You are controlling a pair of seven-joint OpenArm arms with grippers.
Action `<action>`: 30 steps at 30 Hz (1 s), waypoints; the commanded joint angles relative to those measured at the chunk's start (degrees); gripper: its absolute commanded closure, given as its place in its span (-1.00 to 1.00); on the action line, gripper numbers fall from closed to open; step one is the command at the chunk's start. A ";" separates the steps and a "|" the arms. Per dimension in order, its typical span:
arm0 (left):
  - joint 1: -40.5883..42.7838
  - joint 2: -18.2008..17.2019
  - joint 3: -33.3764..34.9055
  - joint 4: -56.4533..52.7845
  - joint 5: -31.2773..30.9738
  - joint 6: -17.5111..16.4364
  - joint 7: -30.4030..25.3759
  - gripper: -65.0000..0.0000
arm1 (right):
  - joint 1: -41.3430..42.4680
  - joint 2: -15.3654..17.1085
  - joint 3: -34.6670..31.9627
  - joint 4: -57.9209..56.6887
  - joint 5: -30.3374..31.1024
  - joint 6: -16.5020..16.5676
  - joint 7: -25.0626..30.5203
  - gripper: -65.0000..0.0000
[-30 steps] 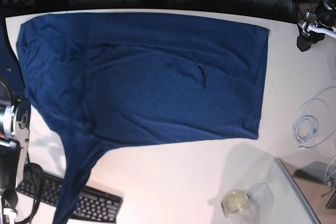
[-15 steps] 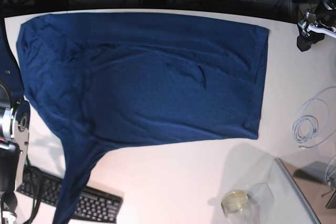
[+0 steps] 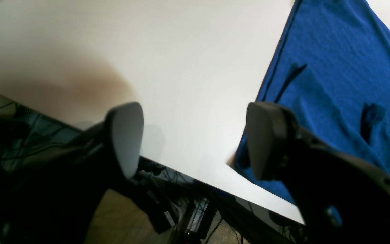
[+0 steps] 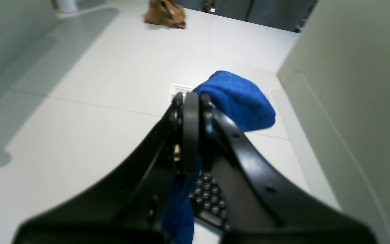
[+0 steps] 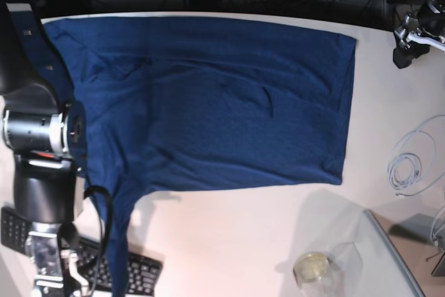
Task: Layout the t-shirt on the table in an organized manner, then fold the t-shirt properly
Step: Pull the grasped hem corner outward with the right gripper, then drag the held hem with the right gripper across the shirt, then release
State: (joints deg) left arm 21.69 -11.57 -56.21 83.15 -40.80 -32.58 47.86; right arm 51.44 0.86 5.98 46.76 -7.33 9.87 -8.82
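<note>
The navy t-shirt [image 5: 222,116] lies spread across the white table [image 5: 243,241], with one part trailing down at the lower left over the keyboard. In the right wrist view my right gripper [image 4: 191,98] is shut on a bunch of the t-shirt [image 4: 239,101], and cloth hangs below the fingers. The right arm stands over the shirt's left edge in the base view. At the table's far right corner my left gripper [image 5: 405,46] is open and holds nothing. In the left wrist view the left gripper [image 3: 195,135] hovers above the table [image 3: 181,67], beside the t-shirt's edge [image 3: 333,84].
A black keyboard [image 5: 132,273] lies at the front left, partly under the hanging cloth. A coiled white cable [image 5: 407,168] is at the right. A glass jar [image 5: 313,267] and a clear panel [image 5: 396,255] are at the front right. Cables run behind the table's far edge.
The right arm has swung to the right, onto the shirt's left side. The shirt's trailing part has shifted right with it. The left arm has not moved.
</note>
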 commanded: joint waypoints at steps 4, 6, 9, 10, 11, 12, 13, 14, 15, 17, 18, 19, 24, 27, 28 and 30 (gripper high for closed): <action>0.07 -0.95 -0.37 1.11 -1.09 -0.08 -0.78 -0.39 | 0.30 -3.81 -0.13 0.58 0.26 -0.07 1.48 1.00; 0.07 -0.95 -0.37 1.11 -1.09 -0.08 -0.78 -0.39 | -0.85 -5.65 -0.13 -0.39 0.26 -0.07 1.48 1.00; 0.07 -0.87 -0.28 1.11 -1.09 -0.08 -0.78 -0.39 | -1.64 -7.68 -0.13 -3.29 0.26 -0.07 1.48 1.00; 0.15 -0.78 -0.19 1.11 -1.09 -0.08 -0.78 -0.39 | -1.81 -8.12 -0.13 -4.26 0.26 -0.07 1.48 1.00; 0.15 -0.78 -0.19 1.11 -1.09 -0.08 -0.78 -0.39 | -1.90 -8.47 -0.13 -5.14 0.34 -0.07 1.48 1.00; 0.24 -0.78 -0.19 1.11 -1.09 -0.08 -0.78 -0.39 | -1.99 -8.91 -0.04 -6.10 0.34 -0.07 1.48 1.00; 0.24 -0.78 -0.19 1.11 -1.09 -0.08 -0.78 -0.39 | -2.52 -9.08 -0.04 -6.72 0.34 -0.07 1.48 1.00; 0.33 -0.78 -0.19 1.11 -1.09 -0.08 -0.78 -0.39 | -2.96 -9.26 -0.04 -6.98 0.43 -0.07 1.48 1.00; 0.33 -0.78 -0.19 1.11 -1.09 -0.08 -0.78 -0.39 | -3.31 -9.43 -0.31 -7.07 0.43 -0.07 1.39 1.00; 0.33 -0.87 -0.19 1.11 -1.09 -0.08 -0.78 -0.39 | -4.36 -9.52 -5.14 -7.07 0.52 -0.07 1.13 1.00; 0.24 -0.87 -0.10 1.11 -1.09 -0.08 -0.78 -0.39 | -5.24 -9.52 -8.13 -7.07 0.52 -0.07 1.21 1.00; 0.15 -0.87 -0.01 1.11 -1.09 -0.08 -0.78 -0.39 | -5.95 -9.52 -10.94 -6.89 0.52 -0.07 1.30 1.00; 0.07 -0.78 0.07 1.11 -1.09 -0.08 -0.78 -0.39 | -7.70 -9.61 -20.35 -6.81 3.16 -0.24 1.13 1.00; 0.15 -0.87 -0.10 1.11 -1.09 -0.08 -0.78 -0.39 | -7.70 -9.52 -24.84 -6.19 10.54 -0.51 0.95 1.00; 0.24 -0.87 -0.19 1.11 -1.09 -0.08 -0.78 -0.39 | -7.70 -9.43 -26.15 -4.52 12.21 -0.51 -0.02 1.00; 0.33 -1.04 -0.28 1.11 -1.09 -0.08 -0.78 -0.39 | -8.85 -9.26 -27.38 0.31 13.35 -0.51 -3.62 1.00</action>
State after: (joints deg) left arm 21.78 -11.44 -55.96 83.15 -40.77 -32.56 47.86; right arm 40.42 -7.86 -21.47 45.60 5.61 9.41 -14.50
